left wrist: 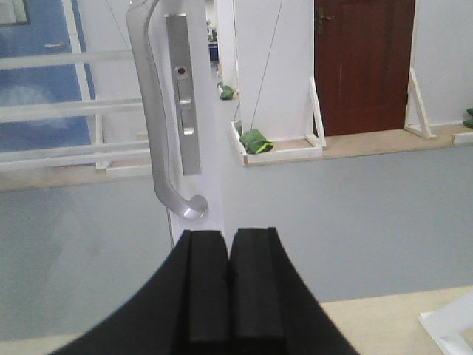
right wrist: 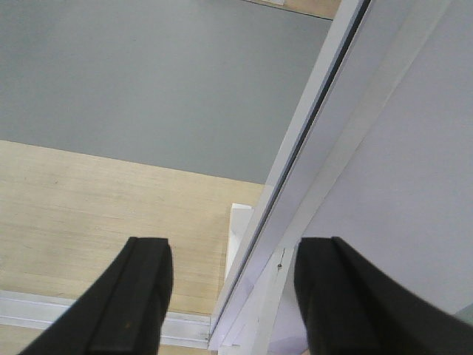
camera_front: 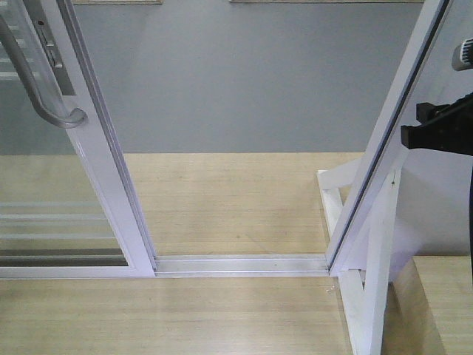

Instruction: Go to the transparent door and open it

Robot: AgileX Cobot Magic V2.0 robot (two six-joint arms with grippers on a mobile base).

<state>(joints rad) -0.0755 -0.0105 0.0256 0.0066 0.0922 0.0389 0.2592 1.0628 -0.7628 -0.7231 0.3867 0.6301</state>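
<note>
The left arm is level and points its wrist camera straight at the stile of the transparent door [left wrist: 211, 111], a tall sliding glass panel in a white aluminium frame with thin white horizontal bars across the glass. The left pincer [left wrist: 228, 288] has its two black fingers pressed together, with only a thin seam between them, and it holds nothing. In its wrist view it appears just below the lower end of the curved grey metal pull handle [left wrist: 159, 118], but is still well short of it. Beside the handle a narrow grey lock plate [left wrist: 191, 96] runs down the stile.

The right arm is angled downward. The right pincer [right wrist: 233, 296] is spread wide, its black fingers [right wrist: 140, 296] well apart, gripping nothing. In the right wrist view the slanting white jamb of the fixed frame [right wrist: 310, 148] appears between the fingers; contact cannot be judged.

In the front view the door stands at the left with its handle near the top left corner. A wide gap lies between its stile and the white jamb at the right. The silver floor track [camera_front: 240, 263] crosses the pale wooden floor [camera_front: 222, 200] between them. Grey floor [camera_front: 244, 81] lies beyond the opening.
</note>
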